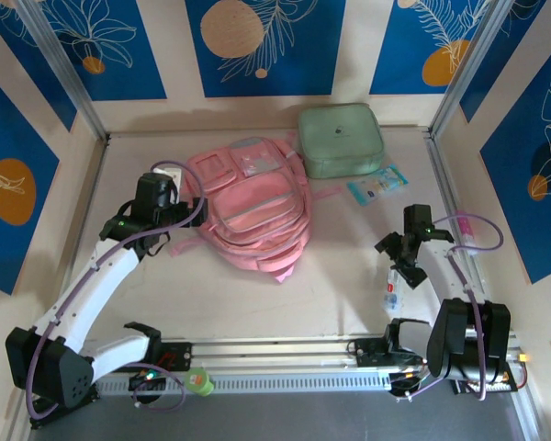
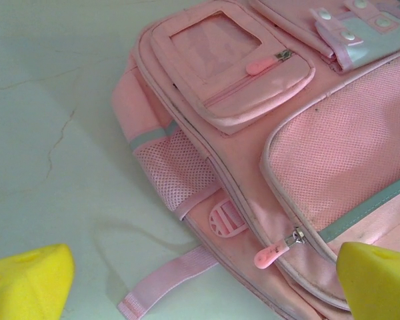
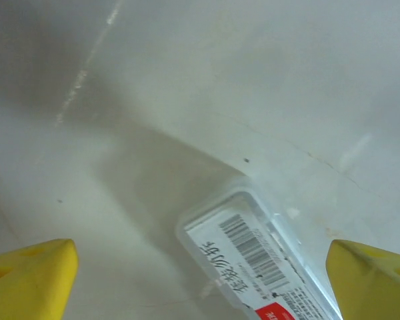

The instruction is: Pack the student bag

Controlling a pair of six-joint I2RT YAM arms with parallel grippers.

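The student bag (image 1: pixel 253 216) lies flat mid-frame on the table (image 1: pixel 331 276). Left jaws and right jaws stand wide and empty, the right over a clear case (image 3: pixel 253 260). Best, I judge: centre the left jaws on the zipper pull (image 2: pixel 272 255) before closing.

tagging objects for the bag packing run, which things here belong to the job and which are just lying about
Job: student bag; likely to pack: mint-green zip case, clear barcoded box, blue packet.
Lying about: small green object on the near rail.
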